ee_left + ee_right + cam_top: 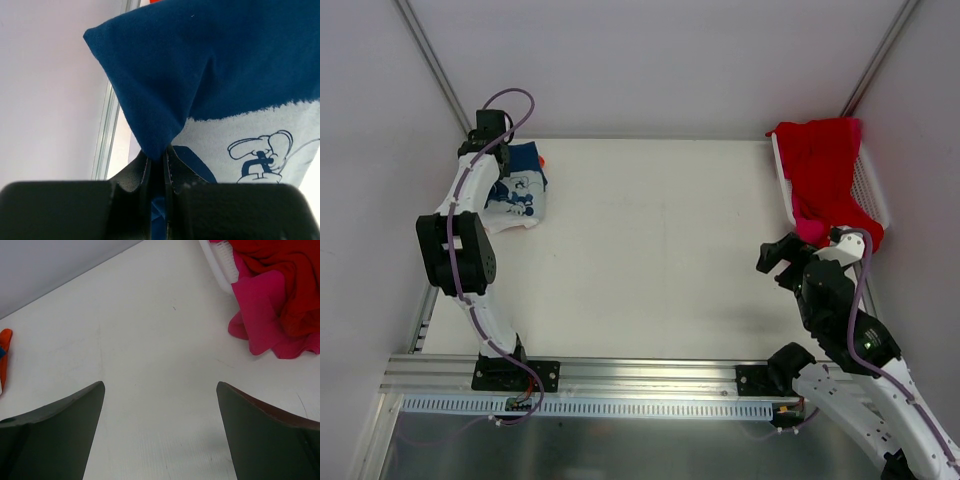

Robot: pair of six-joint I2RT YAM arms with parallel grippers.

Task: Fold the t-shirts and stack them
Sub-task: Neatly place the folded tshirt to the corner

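— Any writing on the navy t-shirt (527, 160)?
— Only a white cartoon print. It lies far left, long axis near-to-far, its fold pinched by the left gripper (157, 162).
— The right gripper (160, 390)?
— Spread wide, near the red t-shirt (825, 160).

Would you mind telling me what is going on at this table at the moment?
The left gripper is shut on a fold of the navy t-shirt, which sits at the far left corner of the table with a sliver of orange cloth beside it. The right gripper is open and holds nothing, hovering over bare tabletop. Next to it, a red t-shirt and a pink t-shirt spill out of the white mesh basket, not yet folded.
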